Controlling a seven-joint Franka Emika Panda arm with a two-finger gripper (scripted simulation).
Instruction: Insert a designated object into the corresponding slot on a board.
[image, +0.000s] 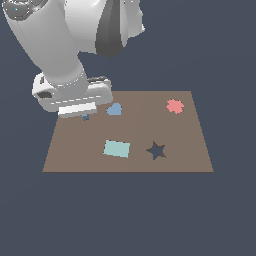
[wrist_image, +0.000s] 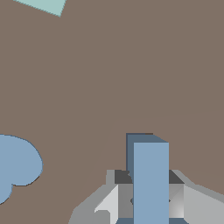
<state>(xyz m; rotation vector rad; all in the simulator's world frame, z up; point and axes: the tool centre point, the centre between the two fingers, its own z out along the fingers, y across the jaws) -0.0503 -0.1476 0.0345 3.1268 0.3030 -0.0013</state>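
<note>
In the wrist view we see our gripper (wrist_image: 148, 205) closed on the blue T-shaped block (wrist_image: 151, 183): a grey finger (wrist_image: 109, 203) sits against one side of the block's upright bar and another against the opposite side, with no gap showing between pads and block. The bar stands out ahead of the fingers over the brown board (wrist_image: 131, 65). We cannot tell from this view whether the block's lower end touches the board.

Just beside the gripper lies the lighter-blue heart-like piece (wrist_image: 17, 166), flat on the board and apart from the block. Farther off, a corner of the pale teal rectangle (wrist_image: 43, 5) shows at the picture's edge.

In the exterior view our gripper (image: 82, 111) hangs low over the board (image: 190, 155) near its far corner on the exterior view's left, and only a small blue bit of the block (image: 85, 117) shows beneath it. The heart (image: 114, 109) lies just beside it. The dark star-shaped cutout (image: 156, 150) lies nearer the camera, and a pink piece (image: 175, 106) sits at the far side on the exterior view's right. We cannot make out the T-shaped slot in either view.
</note>
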